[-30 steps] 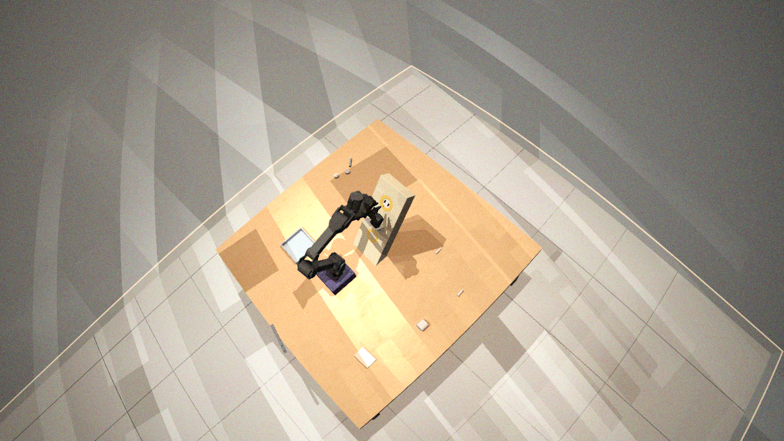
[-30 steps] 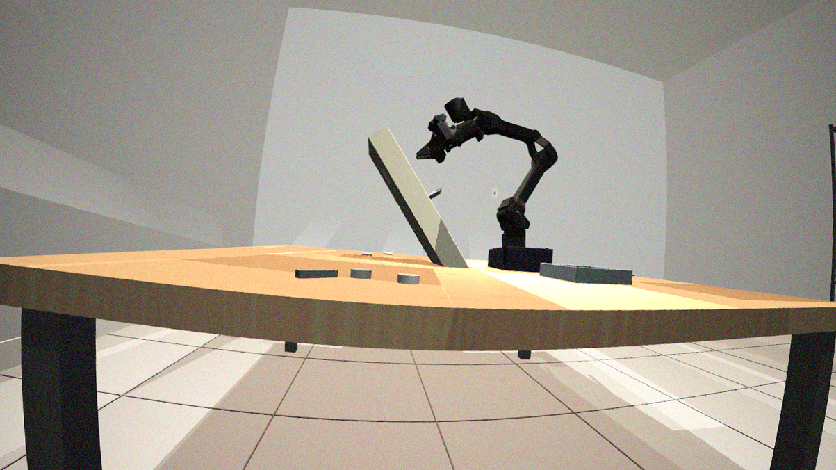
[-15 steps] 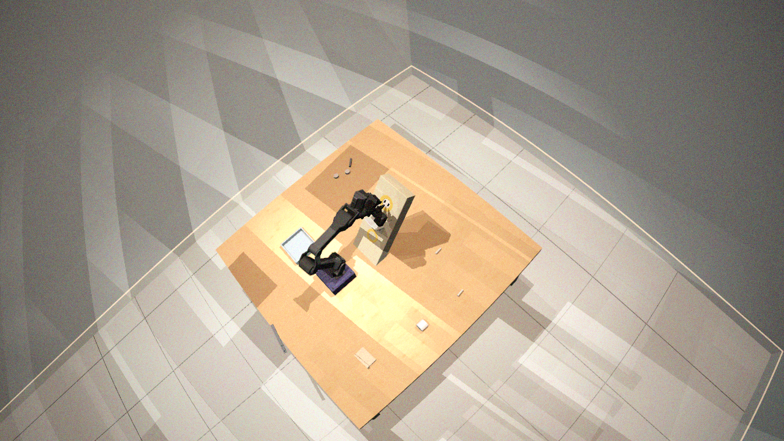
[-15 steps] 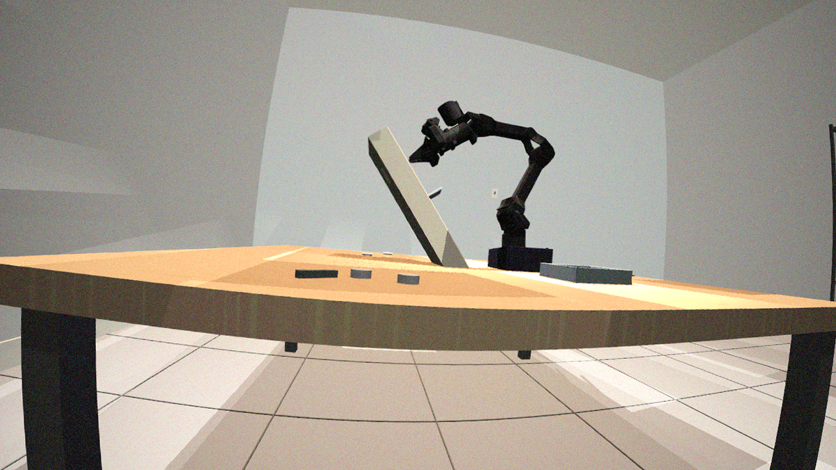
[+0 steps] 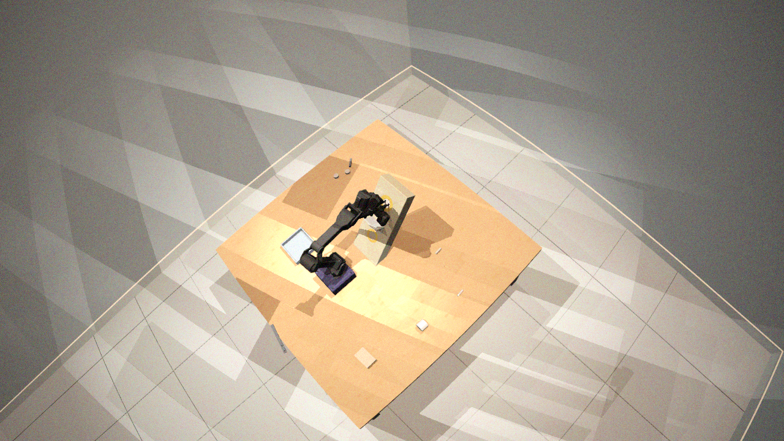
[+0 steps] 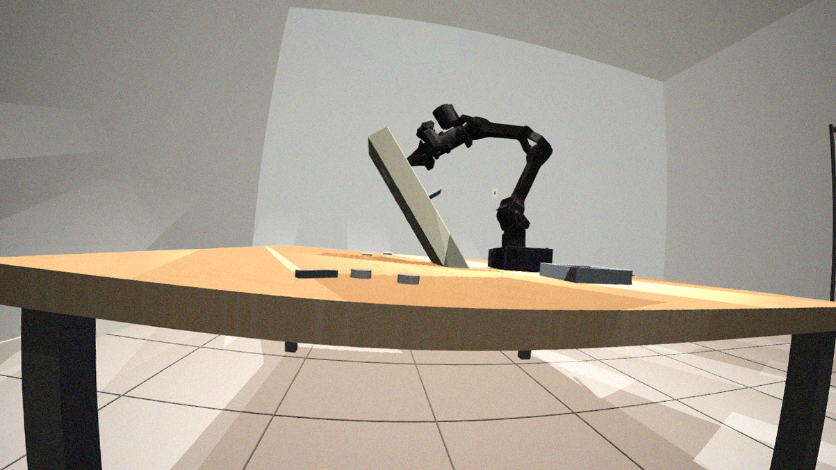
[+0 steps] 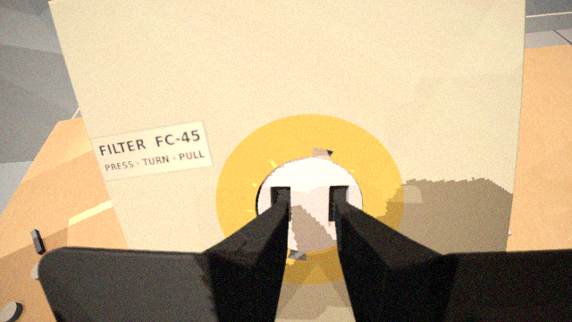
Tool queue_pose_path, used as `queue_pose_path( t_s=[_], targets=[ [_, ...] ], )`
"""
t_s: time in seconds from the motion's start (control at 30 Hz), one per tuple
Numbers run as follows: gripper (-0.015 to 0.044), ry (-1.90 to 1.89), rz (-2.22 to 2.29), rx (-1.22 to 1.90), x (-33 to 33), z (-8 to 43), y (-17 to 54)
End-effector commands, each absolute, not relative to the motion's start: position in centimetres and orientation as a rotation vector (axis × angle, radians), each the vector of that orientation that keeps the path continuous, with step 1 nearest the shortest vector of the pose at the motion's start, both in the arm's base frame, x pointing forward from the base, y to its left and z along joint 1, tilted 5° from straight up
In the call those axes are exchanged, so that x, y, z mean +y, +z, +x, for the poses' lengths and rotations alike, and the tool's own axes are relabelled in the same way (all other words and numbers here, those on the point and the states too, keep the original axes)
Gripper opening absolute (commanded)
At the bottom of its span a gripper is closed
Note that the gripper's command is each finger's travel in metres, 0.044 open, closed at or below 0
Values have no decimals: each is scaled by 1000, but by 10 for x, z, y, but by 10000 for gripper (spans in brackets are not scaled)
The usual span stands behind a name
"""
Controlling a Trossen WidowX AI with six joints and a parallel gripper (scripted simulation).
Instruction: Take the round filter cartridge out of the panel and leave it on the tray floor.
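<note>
The service panel [image 5: 395, 189] [image 6: 409, 190] [image 7: 313, 67] is beige and leans back on the table. The white round cartridge [image 7: 310, 172] sits in it inside a yellow ring, its two dark slots side by side. My gripper [image 5: 386, 204] [image 6: 410, 161] [image 7: 311, 212] is at the cartridge's face, its fingers parted a little with nothing between them. In the wrist view each fingertip overlaps one slot; how deep they reach is hidden. The tray [image 5: 297, 244] [image 6: 587, 273] stands beside the arm's base and looks empty.
A grey part [image 5: 375, 222] [image 6: 435, 192] sticks out from the panel below the cartridge. Two small discs [image 5: 335, 176] [image 6: 408, 279] and a dark bar [image 5: 350, 162] [image 6: 316, 273] lie on the table to one side. A white block [image 5: 422, 325] and a flat pale piece [image 5: 365, 357] lie farther off.
</note>
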State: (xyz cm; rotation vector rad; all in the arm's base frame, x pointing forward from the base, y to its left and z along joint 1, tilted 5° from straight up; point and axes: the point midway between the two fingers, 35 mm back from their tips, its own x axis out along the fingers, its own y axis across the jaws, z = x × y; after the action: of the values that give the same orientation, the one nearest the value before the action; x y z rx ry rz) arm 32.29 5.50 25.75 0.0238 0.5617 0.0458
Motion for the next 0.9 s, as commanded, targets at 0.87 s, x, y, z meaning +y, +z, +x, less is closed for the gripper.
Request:
queue_pose_path(
  t_s=[0.87],
  targets=[
    [91, 52, 18, 568, 56, 324, 255]
  ],
)
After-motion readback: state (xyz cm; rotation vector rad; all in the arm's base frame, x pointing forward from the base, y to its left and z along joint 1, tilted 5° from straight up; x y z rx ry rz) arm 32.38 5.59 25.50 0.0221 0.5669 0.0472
